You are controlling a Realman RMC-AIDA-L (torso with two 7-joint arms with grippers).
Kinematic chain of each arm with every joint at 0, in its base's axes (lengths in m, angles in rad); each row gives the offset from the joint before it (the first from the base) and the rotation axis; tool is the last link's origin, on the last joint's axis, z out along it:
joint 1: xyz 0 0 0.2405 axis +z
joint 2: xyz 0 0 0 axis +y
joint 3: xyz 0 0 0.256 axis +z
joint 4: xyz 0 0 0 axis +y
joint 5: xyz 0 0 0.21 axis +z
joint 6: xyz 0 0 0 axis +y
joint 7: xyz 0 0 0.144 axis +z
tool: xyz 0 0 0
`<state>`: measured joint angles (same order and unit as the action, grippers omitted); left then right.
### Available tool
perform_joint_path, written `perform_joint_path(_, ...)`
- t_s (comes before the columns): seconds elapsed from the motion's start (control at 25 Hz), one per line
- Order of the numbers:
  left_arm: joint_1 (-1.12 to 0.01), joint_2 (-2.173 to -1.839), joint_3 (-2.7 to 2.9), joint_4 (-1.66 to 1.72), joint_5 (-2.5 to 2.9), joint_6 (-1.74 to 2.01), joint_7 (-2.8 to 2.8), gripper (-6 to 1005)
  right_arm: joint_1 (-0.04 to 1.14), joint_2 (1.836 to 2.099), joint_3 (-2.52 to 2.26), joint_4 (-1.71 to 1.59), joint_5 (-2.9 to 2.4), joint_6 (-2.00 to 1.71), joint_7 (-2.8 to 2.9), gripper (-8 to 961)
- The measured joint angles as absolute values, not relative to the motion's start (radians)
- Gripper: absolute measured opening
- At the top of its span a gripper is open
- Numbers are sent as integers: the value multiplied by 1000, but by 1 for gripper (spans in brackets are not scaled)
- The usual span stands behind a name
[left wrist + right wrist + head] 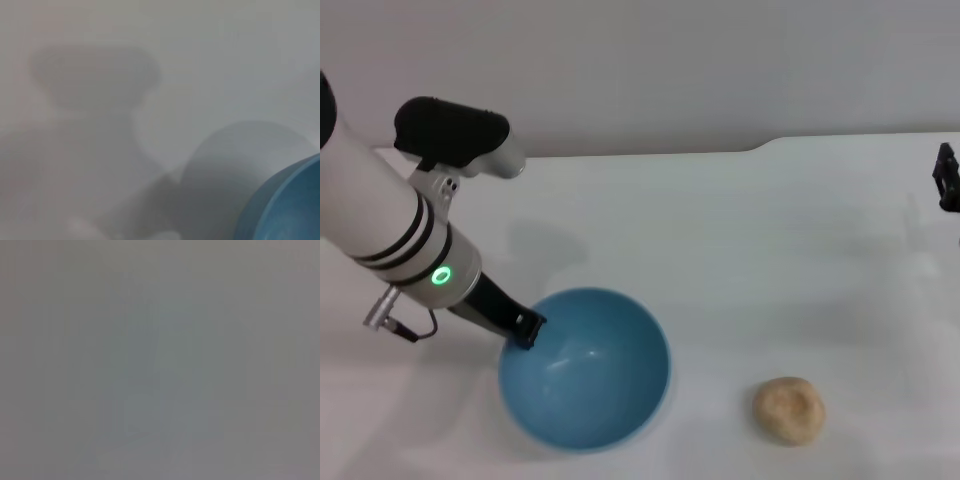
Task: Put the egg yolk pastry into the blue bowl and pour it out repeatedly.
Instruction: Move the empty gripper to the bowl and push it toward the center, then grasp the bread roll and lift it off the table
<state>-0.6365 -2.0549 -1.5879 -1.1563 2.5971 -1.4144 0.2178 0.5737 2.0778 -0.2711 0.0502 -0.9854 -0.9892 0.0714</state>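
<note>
The blue bowl (585, 370) is near the front of the white table, tipped so its empty inside faces the head view. My left gripper (527, 330) is at its left rim, shut on that rim. Part of the blue bowl's outer wall (285, 210) shows in the left wrist view, with its shadow on the table beside it. The egg yolk pastry (789, 409) lies on the table to the right of the bowl, apart from it. My right gripper (947, 178) sits at the far right edge of the head view, well away from both.
The white table (720, 230) stretches back to a pale wall, with its far edge stepping up at the right. The right wrist view shows only a plain grey surface.
</note>
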Motion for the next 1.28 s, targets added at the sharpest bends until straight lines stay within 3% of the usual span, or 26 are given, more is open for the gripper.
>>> perform_joint_path(0.24,-661,-2054,-1614,-1167,2597,-1409,218,-2,626,2066,-318,-33,-1044,-794,511,426)
perform_joint_path(0.52,-665,-2054,-1615,-1167,2597,-1400,223,-1,667,2053,-592,-237,-1510,-639,1280,425)
perform_joint_path(0.96,-665,-2052,-1615,-1167,2597,-1397,224,-2,711,2038,-703,-567,-2381,-1099,2224,425)
perform_joint_path(1.28,-667,-2051,-1618,-1166,2597,-1395,224,-1,800,2033,-699,-713,-2654,-1454,2388,424)
